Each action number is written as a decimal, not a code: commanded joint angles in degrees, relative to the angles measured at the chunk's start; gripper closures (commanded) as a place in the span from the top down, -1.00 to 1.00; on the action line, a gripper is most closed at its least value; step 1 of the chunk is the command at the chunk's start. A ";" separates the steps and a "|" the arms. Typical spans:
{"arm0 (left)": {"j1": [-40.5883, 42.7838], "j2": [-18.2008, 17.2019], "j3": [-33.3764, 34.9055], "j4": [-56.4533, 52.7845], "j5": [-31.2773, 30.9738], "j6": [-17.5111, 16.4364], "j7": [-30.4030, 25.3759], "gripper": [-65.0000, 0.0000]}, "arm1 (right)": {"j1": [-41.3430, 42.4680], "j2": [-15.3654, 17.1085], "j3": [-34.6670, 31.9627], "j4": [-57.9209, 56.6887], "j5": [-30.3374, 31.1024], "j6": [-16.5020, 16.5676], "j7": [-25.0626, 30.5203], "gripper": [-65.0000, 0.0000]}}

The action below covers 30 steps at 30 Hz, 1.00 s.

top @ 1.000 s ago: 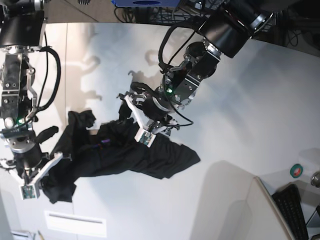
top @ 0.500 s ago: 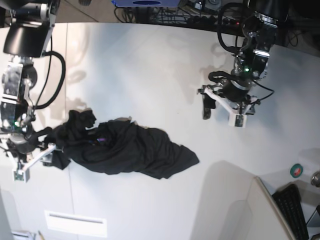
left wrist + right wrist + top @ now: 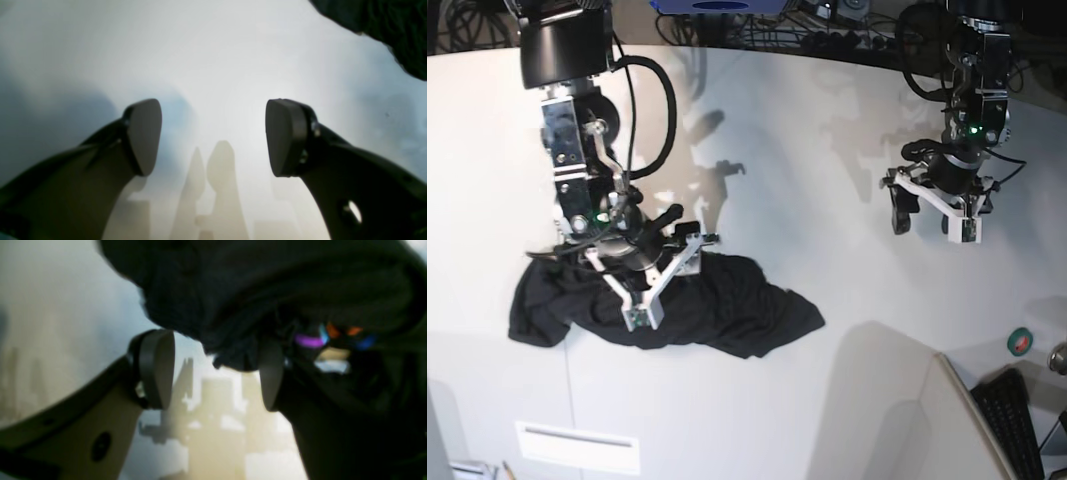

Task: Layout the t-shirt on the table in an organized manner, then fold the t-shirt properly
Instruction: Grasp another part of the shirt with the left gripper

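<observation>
Shirt (image 3: 697, 310) is lying bunched, near-left on the counter (image 3: 827, 130), still a crumpled heap w/ print mostly hidden. Right end effector (image 3: 662, 275) has swung in from the far-left edge in the last half sec and is now hovering over the heap's top; pads apart, cloth edge sitting btwn them in wrist view (image 3: 233, 323), not clamped yet. Probably going for a fresh grip to spread it. Left end effector (image 3: 932, 210), far right, has drifted further off, pads apart, empty, well apart from shirt. Layout barely begun; folding not started.
</observation>
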State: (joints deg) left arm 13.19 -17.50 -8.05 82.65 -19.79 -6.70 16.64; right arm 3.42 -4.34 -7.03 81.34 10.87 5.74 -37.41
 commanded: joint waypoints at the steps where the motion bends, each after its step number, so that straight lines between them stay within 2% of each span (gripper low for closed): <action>1: -0.49 -0.83 -0.25 1.08 -0.03 -0.11 -1.39 0.40 | 1.55 -0.63 -0.23 -0.94 0.77 0.28 2.02 -0.01; 5: -0.58 -0.83 0.01 0.91 -0.03 -0.11 -1.39 0.40 | 3.04 -0.63 0.13 -7.54 0.77 0.28 6.51 -0.01; 13: -0.93 -0.75 0.10 0.73 -0.03 -0.11 -1.39 0.40 | 9.46 -0.36 0.21 -18.62 0.77 0.28 11.87 -0.07; 14: -1.01 -0.75 0.10 0.73 -0.03 -0.11 -1.39 0.40 | 10.25 -0.28 0.21 -20.11 0.77 0.28 12.66 -0.19; 15: -1.10 -0.75 0.10 0.73 -0.03 -0.11 -1.39 0.40 | 10.87 -0.19 0.21 -21.25 0.77 0.28 13.01 -0.40; 17: -1.19 -0.66 0.10 0.73 -0.03 -0.11 -1.39 0.40 | 10.69 0.78 0.21 -21.16 0.86 0.55 13.01 -1.00; 23: -3.65 1.89 0.27 0.03 -0.12 -0.11 -1.04 0.44 | 1.19 1.39 -0.14 -4.99 0.86 0.55 11.34 -1.00; 26: -8.14 5.67 0.19 -3.40 -0.12 -0.11 -0.25 0.44 | -1.97 1.39 -0.23 1.52 0.86 0.55 7.30 -1.00; 30: -18.51 10.42 0.10 -13.16 -0.12 -0.11 5.38 0.44 | -4.34 1.39 -0.23 6.18 0.86 0.64 5.36 -1.00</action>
State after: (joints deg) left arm -4.34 -6.55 -7.86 68.36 -19.49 -6.48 23.55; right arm -1.56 -2.70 -7.20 86.48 11.49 6.04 -32.91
